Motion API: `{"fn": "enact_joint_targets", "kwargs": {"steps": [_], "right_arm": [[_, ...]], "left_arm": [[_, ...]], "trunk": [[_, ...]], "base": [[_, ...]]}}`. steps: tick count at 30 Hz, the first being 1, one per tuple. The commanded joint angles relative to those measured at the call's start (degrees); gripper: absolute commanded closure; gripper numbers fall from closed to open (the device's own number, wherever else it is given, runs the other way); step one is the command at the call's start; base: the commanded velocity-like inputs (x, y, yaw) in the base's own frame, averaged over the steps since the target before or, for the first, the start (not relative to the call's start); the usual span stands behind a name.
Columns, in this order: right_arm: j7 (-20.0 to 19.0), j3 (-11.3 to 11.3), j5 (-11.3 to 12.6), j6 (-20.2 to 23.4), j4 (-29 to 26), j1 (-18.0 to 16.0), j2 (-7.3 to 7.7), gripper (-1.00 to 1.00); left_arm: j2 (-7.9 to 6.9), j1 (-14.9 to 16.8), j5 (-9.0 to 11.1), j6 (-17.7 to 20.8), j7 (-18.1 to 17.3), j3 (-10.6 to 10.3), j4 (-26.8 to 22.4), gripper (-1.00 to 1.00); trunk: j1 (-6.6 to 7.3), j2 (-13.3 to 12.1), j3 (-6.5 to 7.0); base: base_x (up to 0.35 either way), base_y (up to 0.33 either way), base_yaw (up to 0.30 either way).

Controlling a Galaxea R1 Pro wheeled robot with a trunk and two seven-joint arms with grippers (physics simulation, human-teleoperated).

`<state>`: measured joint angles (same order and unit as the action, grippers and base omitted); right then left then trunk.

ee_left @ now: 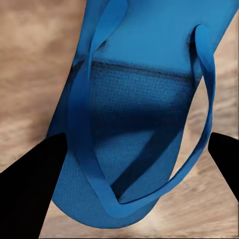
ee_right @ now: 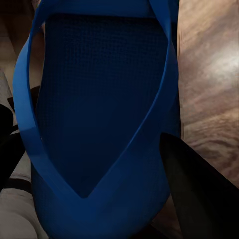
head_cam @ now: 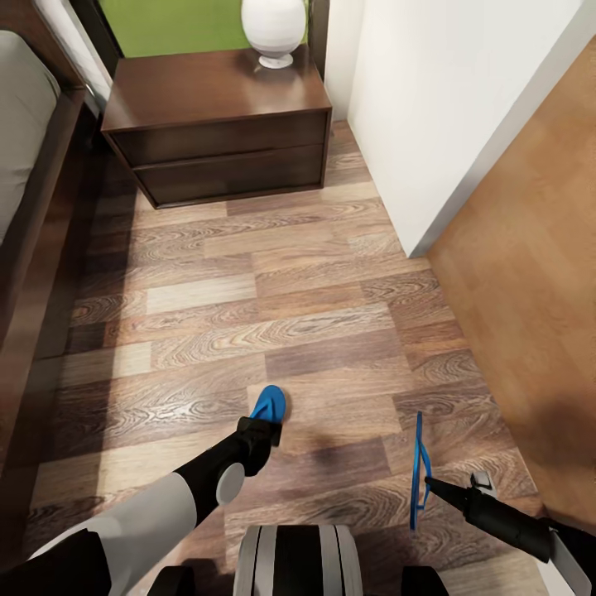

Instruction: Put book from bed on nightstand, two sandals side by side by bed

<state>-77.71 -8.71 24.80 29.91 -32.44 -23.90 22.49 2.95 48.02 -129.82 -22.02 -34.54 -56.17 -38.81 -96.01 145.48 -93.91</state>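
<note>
One blue sandal (head_cam: 270,404) is held above the wood floor, straps up. My left gripper (head_cam: 265,429) holds it by its near end. In the left wrist view the sandal (ee_left: 144,99) lies between the two dark fingers (ee_left: 30,184), which stand wide apart, but this gripper is shut on it. The other sandal (head_cam: 416,468) stands on edge above the floor, and my right gripper (head_cam: 430,483) is shut on it at the strap. The sandal's sole (ee_right: 94,109) is close up in the right wrist view. The bed (head_cam: 29,157) runs along the left. The nightstand (head_cam: 217,124) stands ahead. The book is out of view.
A white rounded vase (head_cam: 273,29) stands on the nightstand's top. A white wall (head_cam: 439,108) juts in at the right, with a tan upright panel beside it. Open plank floor lies between the bed frame and the wall. My base shows at the bottom edge.
</note>
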Motion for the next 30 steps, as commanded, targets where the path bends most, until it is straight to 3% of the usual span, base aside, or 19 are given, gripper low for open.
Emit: {"fn": "enact_joint_targets", "kwargs": {"steps": [1,11,17,30], "right_arm": [[-0.07,0.0,0.16,0.59,0.01,-0.01,0.01,1.0],[-0.07,0.0,0.16,0.59,0.01,-0.01,0.04,1.0],[-0.07,0.01,0.16,0.59,0.09,-0.01,1.16,1.0],[-0.07,0.01,0.19,0.59,0.18,-0.01,1.24,1.0]], "left_arm": [[0.0,0.03,-0.26,-0.3,-0.01,-0.19,-0.03,1.0],[0.29,0.01,0.07,-0.3,-0.01,-0.19,-0.03,1.0],[0.3,-0.01,0.09,-0.3,-0.01,-0.22,-0.03,1.0],[0.3,-0.01,0.09,-0.3,0.05,-0.17,-0.03,1.0]], "trunk": [[0.03,0.0,0.2],[0.29,-0.14,2.41],[0.44,-0.22,3.74],[0.78,-0.39,6.62]], "base": [[0.0,0.0,0.0],[0.0,0.0,0.0],[0.0,0.0,0.0],[0.0,0.0,0.0]]}}
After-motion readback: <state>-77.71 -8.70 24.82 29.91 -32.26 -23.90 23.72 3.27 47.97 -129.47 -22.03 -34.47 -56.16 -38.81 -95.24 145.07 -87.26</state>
